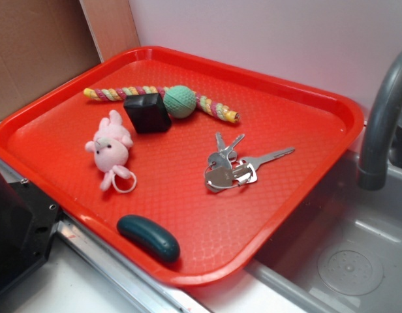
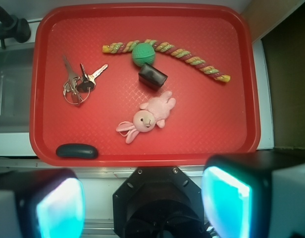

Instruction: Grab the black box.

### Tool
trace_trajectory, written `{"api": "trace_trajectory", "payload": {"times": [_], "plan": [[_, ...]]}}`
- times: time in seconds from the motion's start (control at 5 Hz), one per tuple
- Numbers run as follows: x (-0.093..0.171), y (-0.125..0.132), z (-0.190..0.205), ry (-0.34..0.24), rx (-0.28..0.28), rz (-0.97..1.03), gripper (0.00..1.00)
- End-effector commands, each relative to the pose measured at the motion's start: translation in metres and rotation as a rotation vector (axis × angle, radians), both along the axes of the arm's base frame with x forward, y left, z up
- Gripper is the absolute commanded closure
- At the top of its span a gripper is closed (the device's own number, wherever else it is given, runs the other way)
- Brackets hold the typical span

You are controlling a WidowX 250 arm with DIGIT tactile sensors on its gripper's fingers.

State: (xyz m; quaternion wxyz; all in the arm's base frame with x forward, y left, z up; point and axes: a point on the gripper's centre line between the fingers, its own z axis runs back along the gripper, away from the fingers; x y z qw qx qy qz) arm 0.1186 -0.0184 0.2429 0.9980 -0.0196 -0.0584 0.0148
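Well, black box [image 2: 152, 76] touches green ball [image 2: 143, 53]; jaws apart.

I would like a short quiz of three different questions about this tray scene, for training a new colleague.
1. True or false: the small matte-black squarish box touches the green ribbed ball.
2. Which object lies nearest the tray's front rim: A) the silver metal key bunch, B) the dark teal oval pebble, C) the pink plush bunny?
3. Fill in: the robot's claw is ____ and holds nothing.

Key: 1 true; 2 B; 3 open.
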Motion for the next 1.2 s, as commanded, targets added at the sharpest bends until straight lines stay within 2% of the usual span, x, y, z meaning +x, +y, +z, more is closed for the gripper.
{"api": "trace_trajectory", "payload": {"times": [0.0,0.2,0.4,0.6,0.8,1.0], "plan": [[0.000,0.000,0.000,0.000,0.000,0.000,0.00],[0.050,0.008,-0.041,0.022,0.058,-0.251,0.00],[0.097,0.036,-0.091,0.004,0.062,-0.447,0.00],[0.112,0.046,-0.126,-0.104,0.115,-0.442,0.00],[0.124,0.041,-0.168,-0.137,0.174,-0.556,0.00],[0.129,0.035,-0.180,-0.154,0.148,-0.599,0.00]]}}
